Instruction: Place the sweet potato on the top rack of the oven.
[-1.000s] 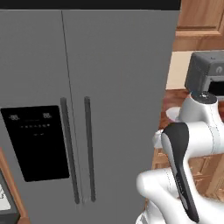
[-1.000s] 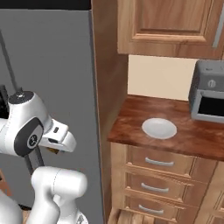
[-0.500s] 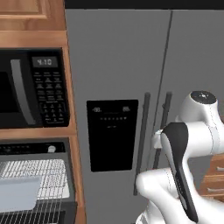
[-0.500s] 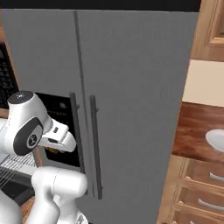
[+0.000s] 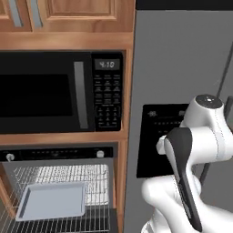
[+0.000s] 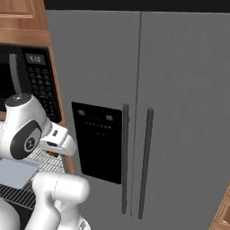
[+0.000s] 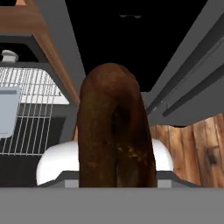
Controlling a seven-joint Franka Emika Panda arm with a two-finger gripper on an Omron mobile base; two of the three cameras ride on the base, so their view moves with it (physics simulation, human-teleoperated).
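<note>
Gripper point(image 6: 60, 150) clamped on sweet potato point(image 7: 116, 131), centre of hand view, carried w/ arm tucked for transit; oven point(image 5: 59, 152) lower left, top rack point(image 5: 98, 175) open, prob. next target.

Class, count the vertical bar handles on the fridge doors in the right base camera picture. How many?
2: the left door's handle and the right door's handle, side by side flanking the door seam.
</note>
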